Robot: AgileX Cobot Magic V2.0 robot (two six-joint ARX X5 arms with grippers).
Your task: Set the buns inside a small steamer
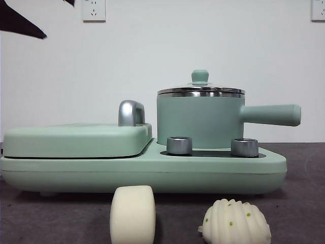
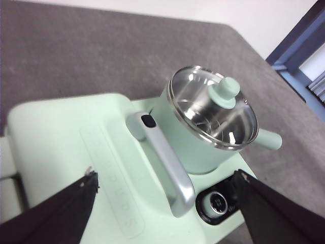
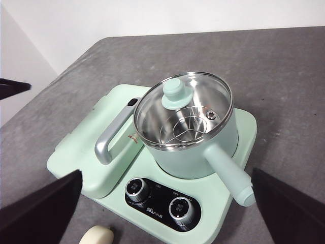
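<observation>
Plainly, the two buns lie on the dark grey table point(image 1: 304, 203) in front of the appliance, near the camera and apart from each other: the smooth bun point(image 1: 132, 214) stands on its edge like a short cylinder, cream-white and even, and the ridged bun point(image 1: 234, 222) sits beside it, shell-shaped with tiny green specks. Neither is touched. Behind them the small steamer point(image 1: 199, 121) stands on the mint-green cooker base point(image 1: 152, 170), behind the two chrome knobs point(image 1: 179, 145), its straight handle point(image 1: 269, 115) sticking out sideways. Its glass lid point(image 3: 184, 109) with the green knob is on, so I judge the lid must come off before any bun can go in; the steel rack inside shows empty through the glass. Beside the pot lies the flat griddle point(image 1: 76, 140) with its chrome handle point(image 2: 165, 162). The left gripper point(image 2: 165, 203) hangs above the griddle, released and empty; the right gripper point(image 3: 167, 213) hovers over the steamer, likewise spread wide and holding nothing
</observation>
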